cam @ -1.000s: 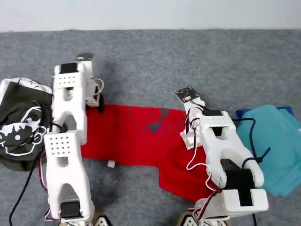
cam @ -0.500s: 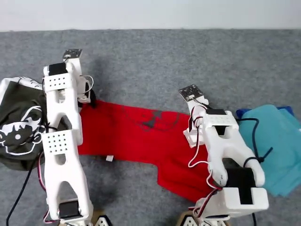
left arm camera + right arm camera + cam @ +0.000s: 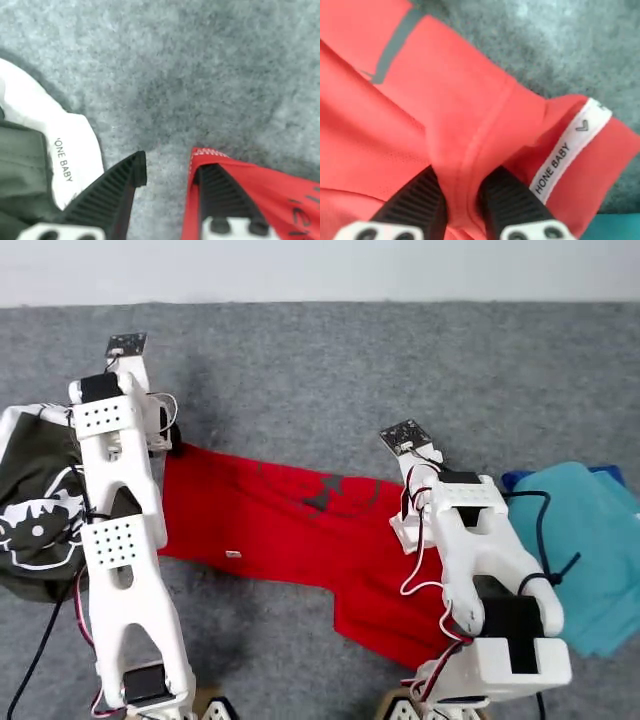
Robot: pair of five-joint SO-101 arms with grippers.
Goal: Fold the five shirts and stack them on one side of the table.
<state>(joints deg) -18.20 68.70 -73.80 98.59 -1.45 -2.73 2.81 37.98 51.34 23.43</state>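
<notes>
A red shirt with a dark print lies stretched across the grey carpet between the two arms. My left gripper is at the shirt's far left corner. In the left wrist view the left gripper stands open: one finger rests on the red corner, the other hangs over bare carpet. My right gripper is shut on a raised fold of the red shirt near its white neck label. In the high view the right gripper sits at the shirt's right part.
A crumpled dark shirt with a white cartoon print lies at the left edge, close to the left arm; its white part shows beside the open finger. A teal shirt lies over a blue one at the right.
The left arm has swung to the left and farther back, and the red shirt's left corner went with it, stretching the shirt. The right arm has hardly moved.
</notes>
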